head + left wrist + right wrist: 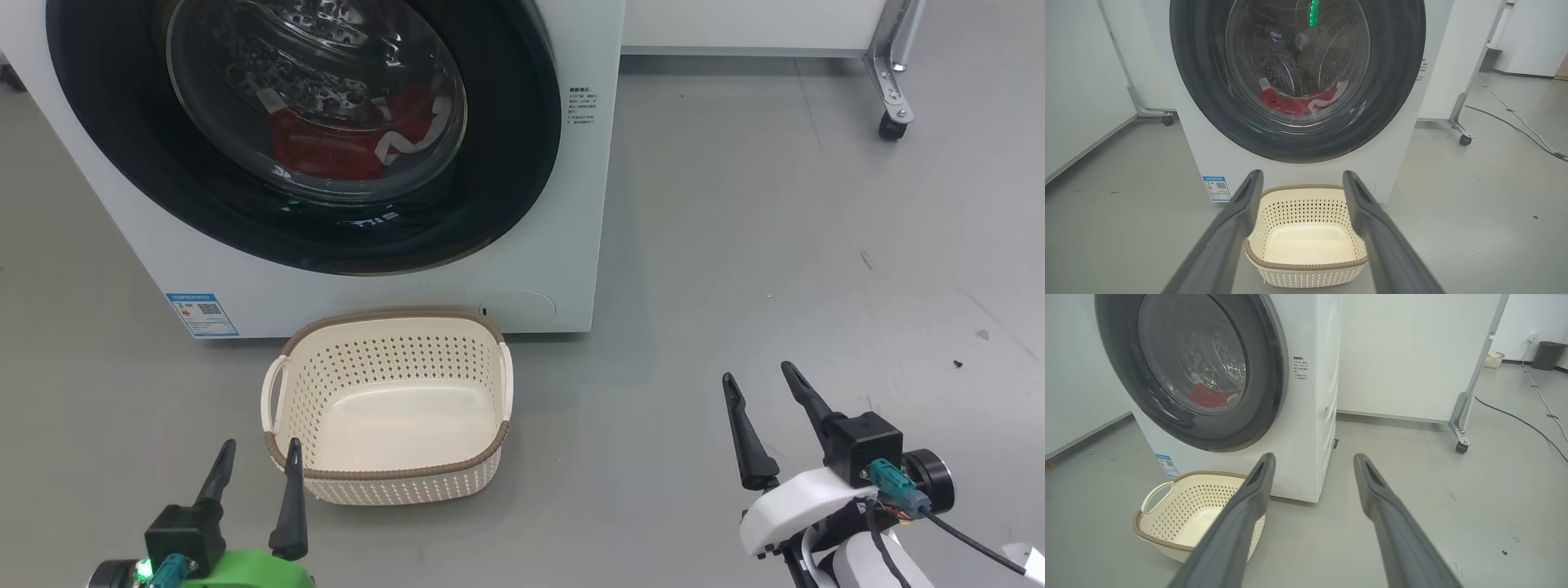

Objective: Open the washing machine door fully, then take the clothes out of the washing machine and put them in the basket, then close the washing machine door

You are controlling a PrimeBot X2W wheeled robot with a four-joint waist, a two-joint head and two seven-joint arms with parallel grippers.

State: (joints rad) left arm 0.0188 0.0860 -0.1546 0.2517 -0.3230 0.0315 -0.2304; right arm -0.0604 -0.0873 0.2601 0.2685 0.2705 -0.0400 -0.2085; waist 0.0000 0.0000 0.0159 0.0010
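Observation:
The white washing machine [563, 204] stands ahead with its round black-rimmed door [506, 163] shut flat against the front. Through the glass bowl I see red clothes [335, 147] with white trim lying low in the steel drum. On the floor in front sits the cream perforated basket [388, 474], with nothing in it. My left gripper [260, 457] hangs open just left of the basket's near corner, nothing between its fingers. My right gripper [759, 380] is open over bare floor, well right of the basket. The left wrist view looks between open fingers at the basket [1306, 269] and door [1396, 90].
A wheeled white partition stands behind and right of the machine, its caster [891, 126] on the grey floor. A cable [1515, 416] runs across the floor far right, with a dark bin [1546, 355] beyond. A blue label sticker [202, 314] marks the machine's lower left front.

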